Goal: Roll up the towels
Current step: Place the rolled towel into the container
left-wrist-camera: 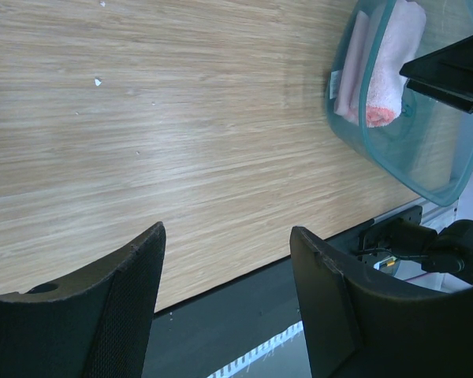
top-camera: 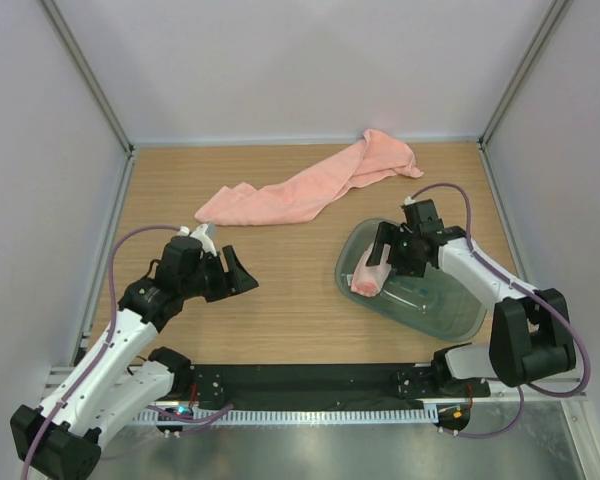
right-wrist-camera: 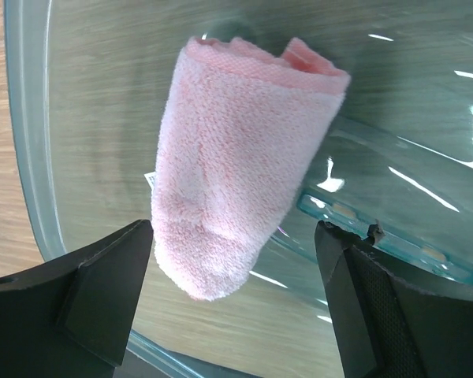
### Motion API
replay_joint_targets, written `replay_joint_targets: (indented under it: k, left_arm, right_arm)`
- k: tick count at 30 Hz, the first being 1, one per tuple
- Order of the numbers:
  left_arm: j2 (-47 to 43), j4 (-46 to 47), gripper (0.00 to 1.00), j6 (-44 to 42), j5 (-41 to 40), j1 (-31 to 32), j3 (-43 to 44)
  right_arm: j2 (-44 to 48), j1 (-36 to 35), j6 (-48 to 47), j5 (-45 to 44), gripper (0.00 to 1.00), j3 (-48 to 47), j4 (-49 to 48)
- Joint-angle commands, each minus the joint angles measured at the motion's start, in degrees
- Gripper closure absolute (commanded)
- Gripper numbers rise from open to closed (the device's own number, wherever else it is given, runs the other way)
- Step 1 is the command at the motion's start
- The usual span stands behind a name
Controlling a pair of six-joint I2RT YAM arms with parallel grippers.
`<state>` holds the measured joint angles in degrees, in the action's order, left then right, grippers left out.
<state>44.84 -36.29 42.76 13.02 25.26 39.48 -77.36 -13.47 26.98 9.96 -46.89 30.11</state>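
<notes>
lying in tray (top-camera: 448, 303), rolled towel (top-camera: 368, 276), axis near-far

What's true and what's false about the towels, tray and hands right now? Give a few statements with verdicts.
1. The rolled salmon-pink terry towel lies inside the translucent teal-grey plastic tray. True.
2. The right hand is shut on that roll. False: its jaws stand open on either side of it.
3. The long plain salmon-pink terry towel is rolled too. False: it lies unrolled at the far side of the wooden table.
4. The left hand is open and holds nothing. True.
</notes>
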Motion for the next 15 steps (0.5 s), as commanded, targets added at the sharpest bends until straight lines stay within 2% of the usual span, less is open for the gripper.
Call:
replay_joint_targets:
  k: [1, 5, 8, 12, 15]
  left_arm:
    - [-0.2, 1.8, 0.35, -0.6, -0.1, 0.0, -0.1]
    - [-0.1, 1.7, 0.35, -0.7, -0.2, 0.1, 0.0]
    - [-0.3, 1.7, 0.35, -0.7, -0.3, 0.0, 0.0]
    - [-0.4, 1.6, 0.35, -0.6, -0.8, 0.1, 0.0]
    - [-0.5, 1.3, 0.35, -0.5, -1.0, 0.1, 0.1]
  right_arm:
    - [2.9, -0.3, 0.3, -4.9, 0.09, -3.8, 4.6]
    - [7.0, -2.8, 0.7, -7.3, 0.09, -6.4, 6.6]
    - [8.5, -5.8, 1.4, -5.4, 0.11, -10.2, 6.3]
    - [4.1, -17.0, 3.2, -6.0, 0.13, -16.6, 6.7]
    - [-1.8, -21.5, 4.6, -8.4, 0.17, -20.4, 6.2]
